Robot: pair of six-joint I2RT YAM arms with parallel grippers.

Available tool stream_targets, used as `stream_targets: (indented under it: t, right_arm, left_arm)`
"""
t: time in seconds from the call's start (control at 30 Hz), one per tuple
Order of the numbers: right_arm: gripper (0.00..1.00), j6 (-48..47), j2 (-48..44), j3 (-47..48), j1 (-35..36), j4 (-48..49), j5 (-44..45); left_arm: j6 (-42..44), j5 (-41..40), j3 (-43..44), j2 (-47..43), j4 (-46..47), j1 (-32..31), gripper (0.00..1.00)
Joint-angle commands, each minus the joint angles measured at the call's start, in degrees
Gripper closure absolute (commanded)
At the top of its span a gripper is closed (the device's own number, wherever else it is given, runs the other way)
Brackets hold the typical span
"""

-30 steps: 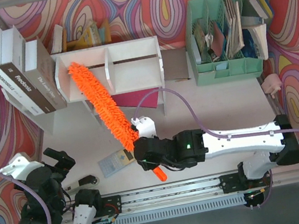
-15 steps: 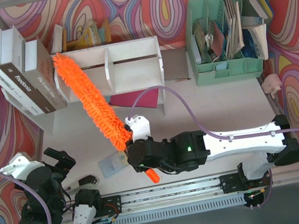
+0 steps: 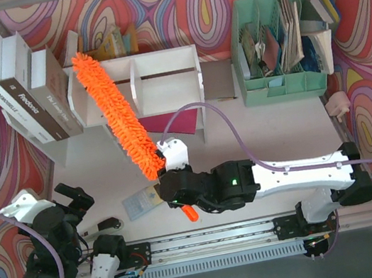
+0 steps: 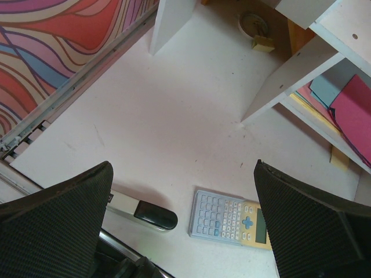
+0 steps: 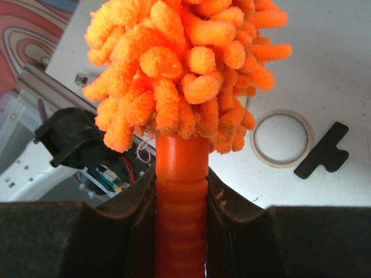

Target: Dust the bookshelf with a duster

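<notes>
The bright-orange fluffy duster slants from my right gripper up to the left end of the white bookshelf. Its tip lies over the shelf's back left corner, and its head crosses the left compartment. In the right wrist view my right gripper is shut on the ribbed orange handle, just below the fluffy head. The handle's end sticks out below the gripper. My left gripper hangs open at the near left, away from the shelf. Nothing is between its fingers.
A calculator lies on the table beside the right gripper, with a black-and-silver stapler close by. Big books lean at the shelf's left. A mint-green organizer stands at the back right. A tape ring lies on the table.
The duster's tip stayed at the shelf's left end, moving slightly left and up toward the back left corner. The right gripper shifted slightly left with it. The left arm stayed still.
</notes>
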Motion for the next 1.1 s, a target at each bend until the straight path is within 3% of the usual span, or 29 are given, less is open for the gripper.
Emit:
stream_targets:
  t: [0.0, 0.3, 0.7, 1.07]
  right_arm:
    - [1.00, -0.18, 1.83, -0.40, 0.02, 3.09, -2.08]
    - [1.00, -1.54, 6.16, 0.87, -0.13, 4.10, -4.48]
    - [1.00, 0.26, 4.06, -4.83, 0.38, 2.66, -7.84]
    - [1.00, -2.37, 0.02, -6.57, 5.41, 0.57, -7.93]
  left_arm:
    - [1.16, 0.49, -0.80, -0.15, 1.23, 0.32, 0.02]
    - [1.16, 0.42, -0.78, -0.19, 1.18, 0.31, 0.02]
    - [1.25, 0.50, -0.80, -0.16, 1.29, 0.32, 0.02]
    - [1.25, 0.62, -0.80, -0.10, 1.24, 0.34, 0.02]
